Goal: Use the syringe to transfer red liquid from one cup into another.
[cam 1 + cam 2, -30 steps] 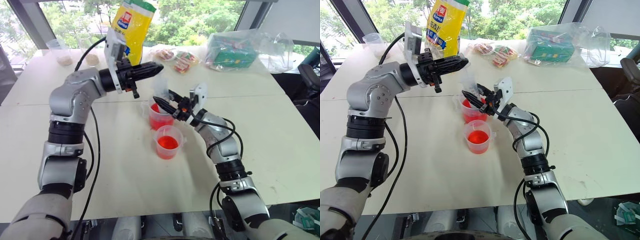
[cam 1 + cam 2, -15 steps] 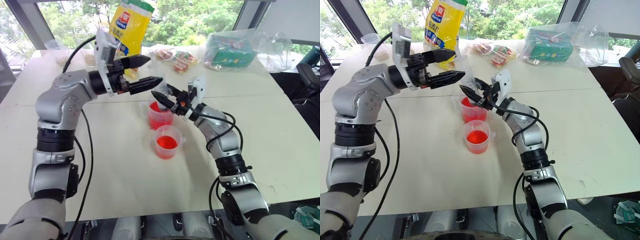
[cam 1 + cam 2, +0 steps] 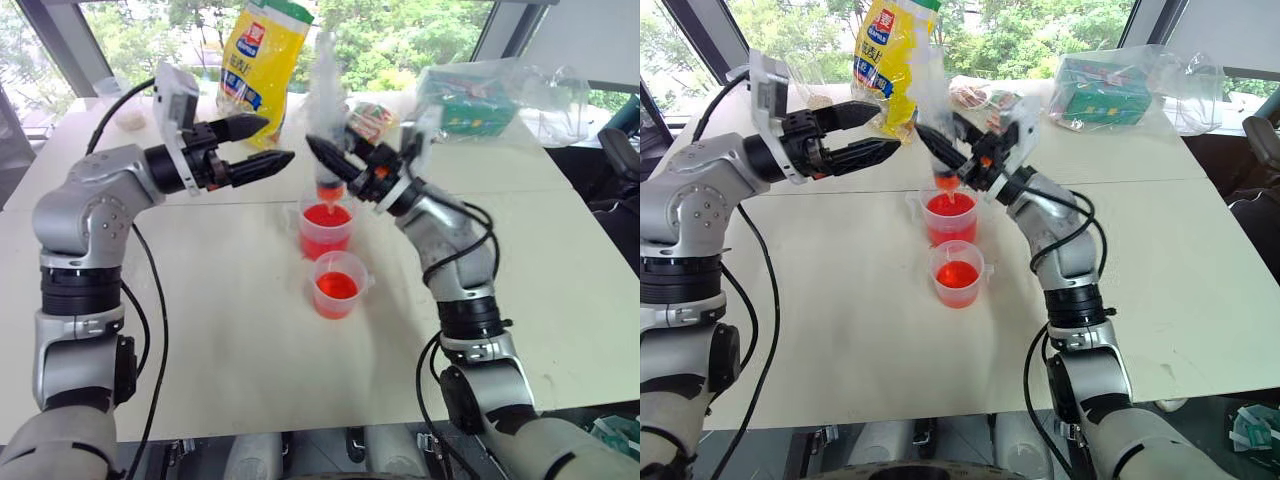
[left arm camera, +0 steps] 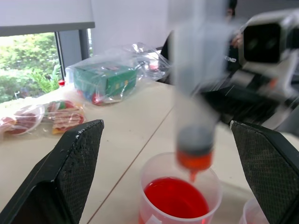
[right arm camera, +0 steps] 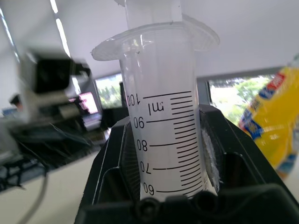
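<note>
Now right pincer (image 3: 325,160) clenched on syringe (image 3: 325,110) upright, tip just above taller cup (image 3: 325,228) of red liquid (image 4: 175,198), left pincer (image 3: 262,143) released beside syringe, shorter cup (image 3: 337,285) just beside taller cup on worktop (image 3: 560,270)

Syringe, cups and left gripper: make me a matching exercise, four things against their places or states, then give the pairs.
Things:
1. syringe
2. taller cup
3. shorter cup
4. left gripper

States:
A. open, holding nothing
B. clamped upright in the right gripper, its orange tip above the taller cup
C. nearest the robot, red liquid inside
D. directly under the syringe tip, holding red liquid

Pairs: 1-B, 2-D, 3-C, 4-A
</note>
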Tool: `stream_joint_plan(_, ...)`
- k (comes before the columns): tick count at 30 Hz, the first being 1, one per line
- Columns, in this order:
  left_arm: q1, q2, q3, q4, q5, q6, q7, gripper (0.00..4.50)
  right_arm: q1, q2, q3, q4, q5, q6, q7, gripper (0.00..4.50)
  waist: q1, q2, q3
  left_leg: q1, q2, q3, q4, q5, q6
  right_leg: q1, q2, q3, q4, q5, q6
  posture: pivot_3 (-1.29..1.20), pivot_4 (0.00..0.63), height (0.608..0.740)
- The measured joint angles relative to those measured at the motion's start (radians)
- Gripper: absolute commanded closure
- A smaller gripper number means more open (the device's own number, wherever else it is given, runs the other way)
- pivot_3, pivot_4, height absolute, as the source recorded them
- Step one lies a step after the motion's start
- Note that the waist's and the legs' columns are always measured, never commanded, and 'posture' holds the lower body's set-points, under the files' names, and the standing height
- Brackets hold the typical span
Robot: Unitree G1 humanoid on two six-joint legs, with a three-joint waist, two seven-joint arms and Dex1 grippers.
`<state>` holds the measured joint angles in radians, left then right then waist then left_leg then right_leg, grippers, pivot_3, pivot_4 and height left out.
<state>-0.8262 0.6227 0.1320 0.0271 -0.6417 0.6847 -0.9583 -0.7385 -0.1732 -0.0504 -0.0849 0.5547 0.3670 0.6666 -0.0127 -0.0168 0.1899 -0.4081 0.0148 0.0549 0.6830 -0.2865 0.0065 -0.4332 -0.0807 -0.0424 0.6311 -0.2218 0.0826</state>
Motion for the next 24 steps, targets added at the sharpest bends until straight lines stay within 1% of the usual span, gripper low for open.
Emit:
stream_joint_plan(4,-0.003,0.001,0.001,0.006,-0.001,0.0,-0.003,0.03,0.041,-0.059,-0.033,-0.188,0.177,0.167,-0.002,3.09,0.0,0.0,0.0,0.0,0.0,0.0,0.0,0.0,0.0,0.0,0.0,0.0,0.0,0.0,0.0,0.0,0.15,0.74)
stream_joint_plan(8,-0.008,0.001,0.0,0.013,-0.002,0.002,-0.018,0.03,0.127,-0.087,-0.03,-0.282,0.252,0.246,-0.007,3.09,0.0,0.0,0.0,0.0,0.0,0.0,0.0,0.0,0.0,0.0,0.0,0.0,0.0,0.0,0.0,0.0,0.15,0.74)
stream_joint_plan(12,-0.019,0.0,0.0,0.013,-0.009,0.011,-0.03,0.03,0.195,-0.089,0.007,-0.301,0.241,0.242,-0.008,3.09,-0.001,0.0,0.0,0.0,0.0,0.0,0.0,0.0,0.0,0.0,0.001,0.0,0.0,0.0,0.0,0.0,0.15,0.74)
stream_joint_plan(17,-0.027,0.004,0.0,-0.007,-0.061,0.075,-0.064,0.03,0.297,-0.111,0.092,-0.269,0.118,0.15,0.036,3.09,0.0,0.0,0.0,0.0,0.0,0.0,0.0,0.0,0.0,0.0,0.001,0.0,-0.001,0.0,0.0,0.0,0.15,0.74)
stream_joint_plan(24,-0.027,0.022,-0.001,-0.032,-0.089,0.112,-0.087,0.03,0.342,-0.11,0.122,-0.242,0.052,0.084,0.064,3.09,0.0,0.0,0.0,0.0,0.0,0.0,0.0,0.0,0.0,0.0,0.001,0.0,-0.001,0.0,0.0,0.0,0.15,0.74)
